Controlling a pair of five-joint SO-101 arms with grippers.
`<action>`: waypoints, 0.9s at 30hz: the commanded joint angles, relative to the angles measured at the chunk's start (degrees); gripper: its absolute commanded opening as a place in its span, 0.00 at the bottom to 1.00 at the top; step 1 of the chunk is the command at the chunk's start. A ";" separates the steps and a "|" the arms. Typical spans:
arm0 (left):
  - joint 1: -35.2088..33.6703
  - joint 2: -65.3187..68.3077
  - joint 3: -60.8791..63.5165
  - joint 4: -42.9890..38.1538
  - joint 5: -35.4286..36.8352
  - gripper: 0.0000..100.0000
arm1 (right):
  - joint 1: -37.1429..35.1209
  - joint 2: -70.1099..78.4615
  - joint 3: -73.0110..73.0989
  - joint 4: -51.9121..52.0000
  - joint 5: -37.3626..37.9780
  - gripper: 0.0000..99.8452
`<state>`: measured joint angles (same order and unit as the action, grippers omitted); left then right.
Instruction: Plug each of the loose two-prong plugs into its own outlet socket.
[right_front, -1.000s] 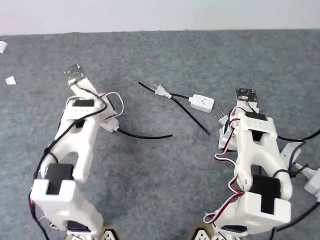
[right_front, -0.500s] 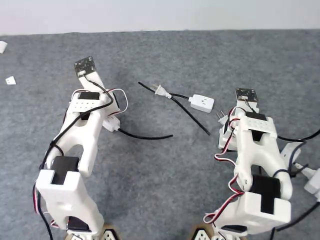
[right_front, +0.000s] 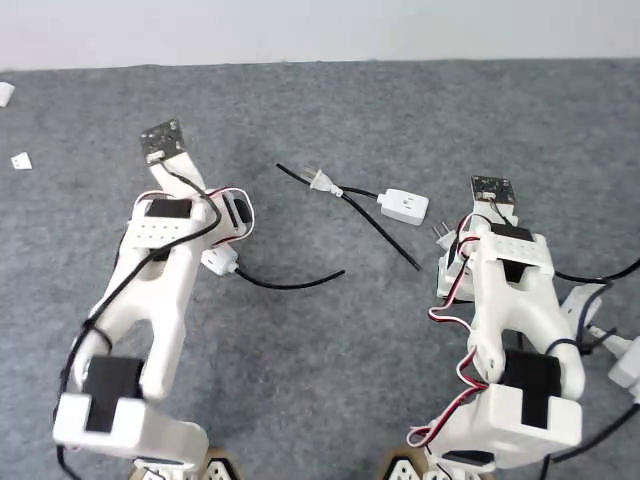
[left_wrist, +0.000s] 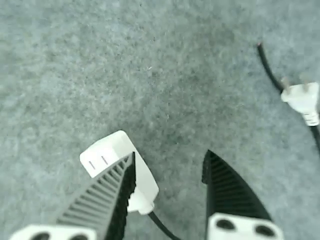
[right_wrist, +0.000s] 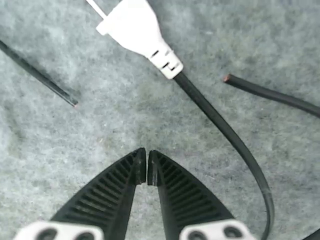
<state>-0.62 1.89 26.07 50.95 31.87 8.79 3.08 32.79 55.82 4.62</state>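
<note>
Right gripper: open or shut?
Shut and empty: in the right wrist view the right gripper has its fingertips touching over bare carpet, the white plug lying apart from them.

left arm (right_front: 160, 262) raised, socket (right_front: 220, 262) shifted nearer

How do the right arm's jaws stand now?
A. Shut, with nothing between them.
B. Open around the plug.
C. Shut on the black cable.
A: the right jaws meet tip to tip over bare carpet, and the plug lies apart from them.
</note>
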 joint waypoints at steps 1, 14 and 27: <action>-2.37 -9.05 3.30 0.62 3.43 0.21 | -0.66 -0.66 -0.26 0.84 1.67 0.01; -2.73 -7.38 11.21 -2.20 3.87 0.21 | -0.66 -0.66 -0.26 0.84 1.93 0.01; -2.64 8.79 -3.82 -2.55 3.87 0.21 | -0.66 -0.66 -0.26 0.84 1.93 0.01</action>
<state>-3.43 10.42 27.56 49.80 35.12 8.62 3.08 32.79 55.82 5.85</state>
